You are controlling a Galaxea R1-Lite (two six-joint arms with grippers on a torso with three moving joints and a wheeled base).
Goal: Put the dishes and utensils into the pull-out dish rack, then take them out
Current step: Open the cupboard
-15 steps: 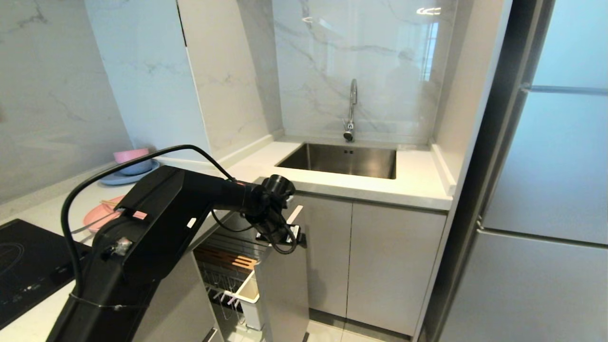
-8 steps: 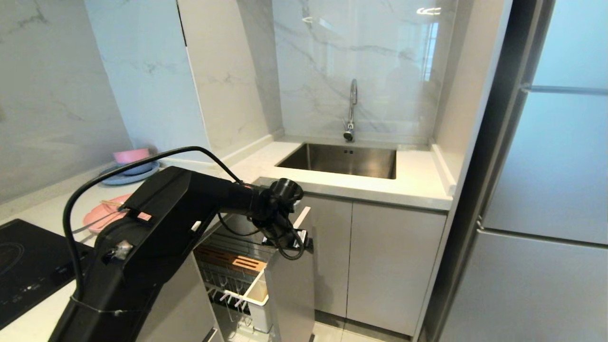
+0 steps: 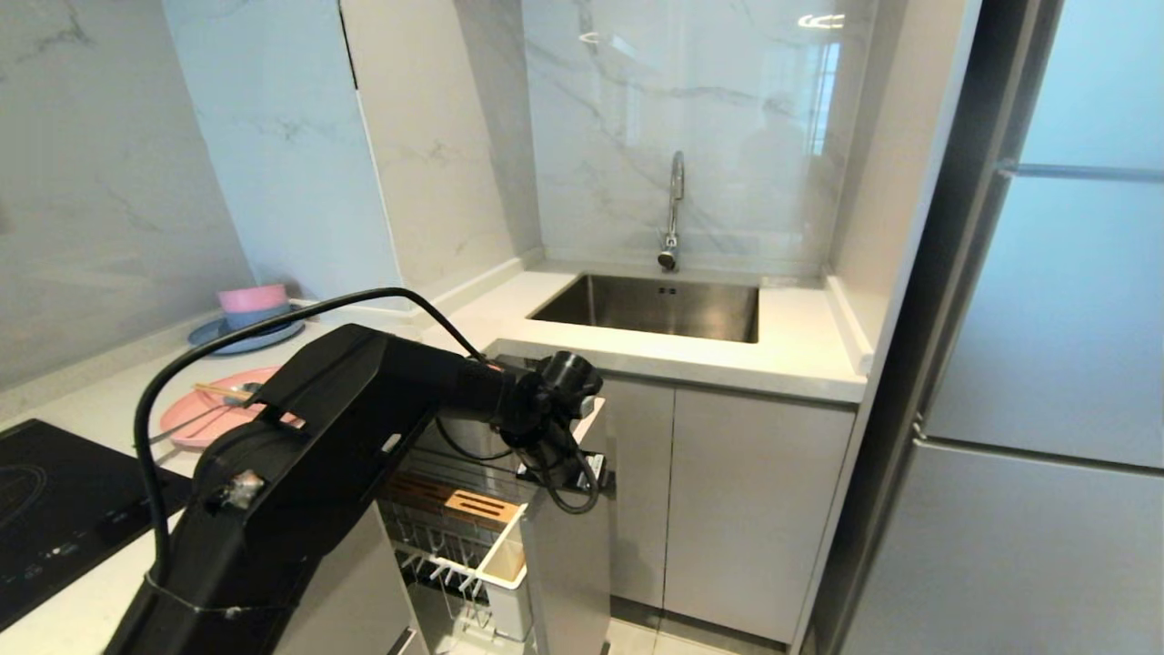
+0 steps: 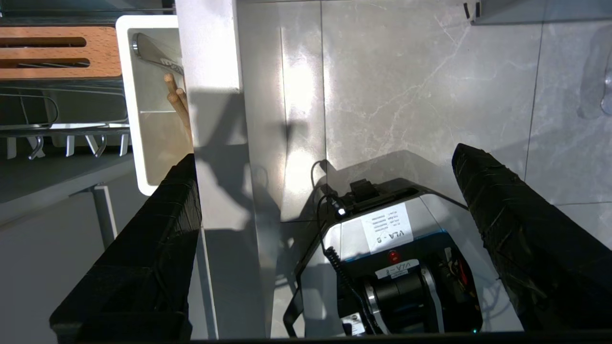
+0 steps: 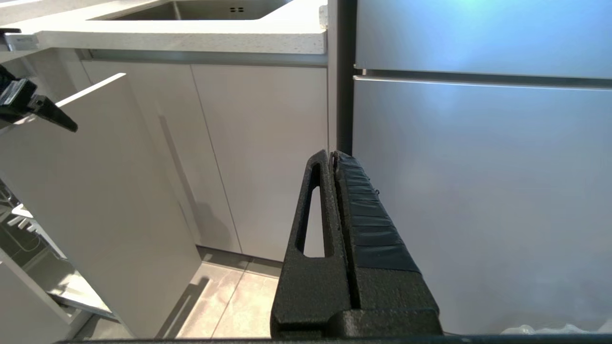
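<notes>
Left gripper (image 3: pixel 582 473) is hooking over the top edge of the rack's front panel (image 3: pixel 568 555), lower centre of the head view, jaws wide, one finger (image 4: pixel 158 248) inside the panel, nothing gripped. Rack (image 3: pixel 455 528) is standing partly out. Caddy (image 4: pixel 143 138) is already holding chopsticks (image 4: pixel 178 102) and spoon (image 4: pixel 153 50). Pink plate (image 3: pixel 195 414) is lying on the tabletop, left edge. Right gripper (image 5: pixel 334 191) is hanging parked, jaws closed.

Risk: open jaws could slip off the thin edge, stalling the rack.

left arm (image 3: pixel 300 455) – matte black casing | looping black cable (image 3: pixel 273 318) | base (image 4: pixel 392 267) – white label
</notes>
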